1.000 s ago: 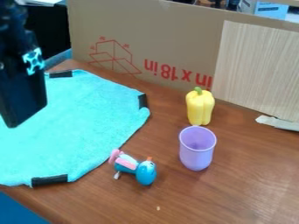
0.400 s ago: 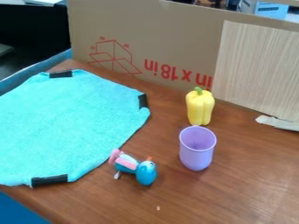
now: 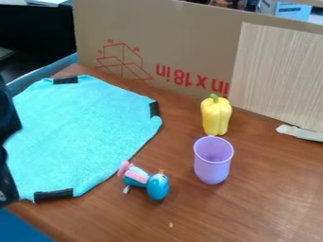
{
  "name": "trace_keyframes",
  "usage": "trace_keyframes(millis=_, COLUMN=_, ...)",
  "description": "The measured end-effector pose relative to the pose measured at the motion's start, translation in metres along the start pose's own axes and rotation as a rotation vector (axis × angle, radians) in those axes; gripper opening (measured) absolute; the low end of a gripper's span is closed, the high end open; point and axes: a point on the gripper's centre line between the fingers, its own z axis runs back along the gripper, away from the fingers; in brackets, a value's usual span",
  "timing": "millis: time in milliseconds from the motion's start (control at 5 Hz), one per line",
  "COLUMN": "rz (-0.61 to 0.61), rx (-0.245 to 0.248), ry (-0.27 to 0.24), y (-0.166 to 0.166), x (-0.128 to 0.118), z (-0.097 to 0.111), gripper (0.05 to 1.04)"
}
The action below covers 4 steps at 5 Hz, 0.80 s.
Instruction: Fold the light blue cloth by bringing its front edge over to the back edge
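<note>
Centrally left in the camera view, the turquoise cloth (image 3: 85,132) lies spread on the brown table (image 3: 252,208), with black strips (image 3: 54,194) at its margin. The black gripper (image 3: 6,182) is at the view's left edge, partly in front of the cloth; whether its claw is spread or pressed together cannot be told. Just right of the cloth's lower right edge is a blue bird-like toy (image 3: 157,187) with pink parts. Farther right of the cloth stands an upright purple cup (image 3: 212,165), and beyond the cloth's right corner a yellow toy pepper (image 3: 216,116), stem upward. Behind the cloth rises a cardboard panel (image 3: 189,42) with red print; well to the cloth's right, a pale wood-grain sheet (image 3: 277,75) covers part of this panel.
</note>
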Motion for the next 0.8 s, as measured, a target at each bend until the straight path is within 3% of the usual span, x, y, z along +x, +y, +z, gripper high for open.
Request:
trace_keyframes(millis=400, rz=-0.153, rx=0.034, ry=-0.109, y=0.022, x=0.011, z=-0.047, gripper=1.0)
trace_keyframes(millis=800, rz=-0.151, rx=0.027, ry=-0.039, y=0.049, x=0.017, z=-0.093, gripper=1.0)
